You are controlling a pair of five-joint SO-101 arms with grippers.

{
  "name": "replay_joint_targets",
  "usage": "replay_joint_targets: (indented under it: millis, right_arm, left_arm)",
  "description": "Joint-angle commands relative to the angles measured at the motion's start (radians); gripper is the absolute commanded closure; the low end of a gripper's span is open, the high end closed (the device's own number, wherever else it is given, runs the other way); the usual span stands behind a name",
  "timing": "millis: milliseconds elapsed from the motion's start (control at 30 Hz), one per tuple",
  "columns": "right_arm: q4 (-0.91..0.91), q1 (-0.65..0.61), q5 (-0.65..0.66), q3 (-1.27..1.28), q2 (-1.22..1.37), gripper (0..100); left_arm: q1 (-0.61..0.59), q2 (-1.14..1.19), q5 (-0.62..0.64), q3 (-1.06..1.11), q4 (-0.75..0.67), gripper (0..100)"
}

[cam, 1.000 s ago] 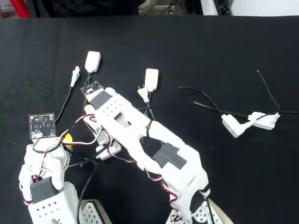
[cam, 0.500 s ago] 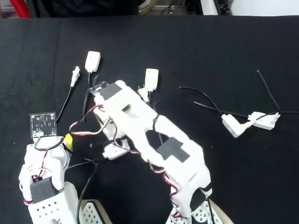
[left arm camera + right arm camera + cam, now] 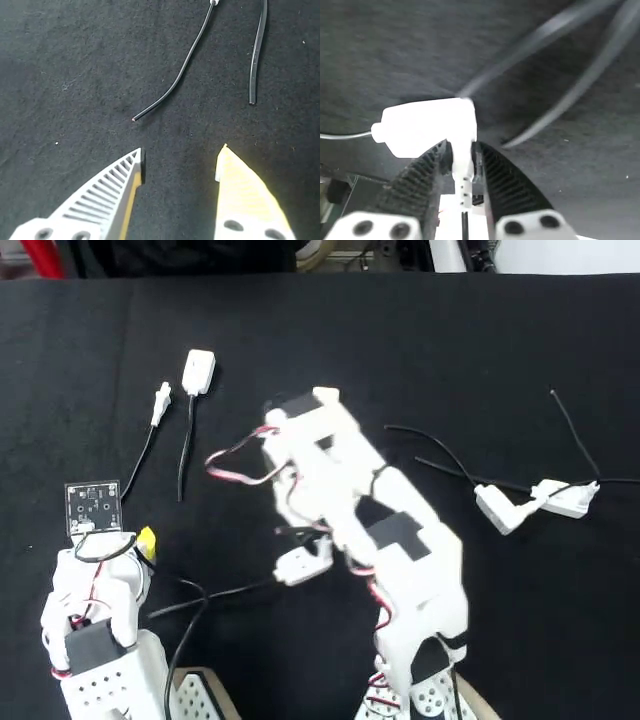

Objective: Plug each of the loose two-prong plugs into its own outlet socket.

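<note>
Plug (image 3: 425,127): white body, clamped in the right gripper (image 3: 462,148), joined to the end of a white outlet socket. The fingers are narrow and pinch its lower edge, and a thin lead leaves one end. Blurred wires cross the black cloth (image 3: 380,45) behind it.

High view: the right arm (image 3: 330,470) reaches to mid-table and covers most of the middle socket (image 3: 326,394). The socket's far edge pokes out just beside the arm's tip. Gap between the held plug and that socket: cannot tell. Red/white servo leads (image 3: 235,455) loop off the arm's side, toward the left pair.

Second plug (image 3: 160,400): loose at far left of the cloth, just beside the left socket (image 3: 198,371), not touching it. Both trail black wires back toward the left arm.

Left gripper (image 3: 181,149): part open, one finger white and one yellow, low over the cloth at near left. Two cut wire ends lie ahead of it, the thin wire (image 3: 165,92) and the thicker wire (image 3: 256,60), apart from each other and from the fingertips.

Right side: a white connector piece (image 3: 500,508) touches a second white piece (image 3: 566,498) end to end. Black wires spread out from them. Seated or not: cannot tell. They lie well apart from both arms.

A black cable (image 3: 220,592) lies on the cloth near the arm bases.
</note>
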Motion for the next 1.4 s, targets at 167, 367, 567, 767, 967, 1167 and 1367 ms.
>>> replay_joint_targets:
  millis: [167,367,567,767,967,1167,1367]
  right_arm:
    - [0.035,0.272,0.106,0.093,-0.073,98.6]
    - [0.035,0.488,0.235,0.143,-0.251,98.7]
    - [0.034,0.629,0.336,0.147,-0.294,98.7]
    - [0.017,0.792,0.385,0.071,-0.266,98.7]
    - [0.029,0.973,0.465,-0.084,-0.182,98.7]
    - [0.026,1.148,0.505,-0.274,-0.044,98.7]
    - [0.031,1.287,0.543,-0.535,0.125,98.7]
  left_arm:
    - [-0.005,-0.005,-0.005,0.001,-0.034,76]
    - [-0.005,-0.005,-0.005,0.002,-0.034,76]
    - [-0.005,-0.005,-0.005,0.002,-0.034,76]
    - [-0.005,-0.005,-0.005,0.002,-0.032,76]
    - [-0.005,-0.005,-0.005,0.002,-0.032,76]
    - [-0.005,-0.005,-0.005,0.002,-0.032,76]
    - [-0.005,-0.005,-0.005,0.002,-0.032,76]
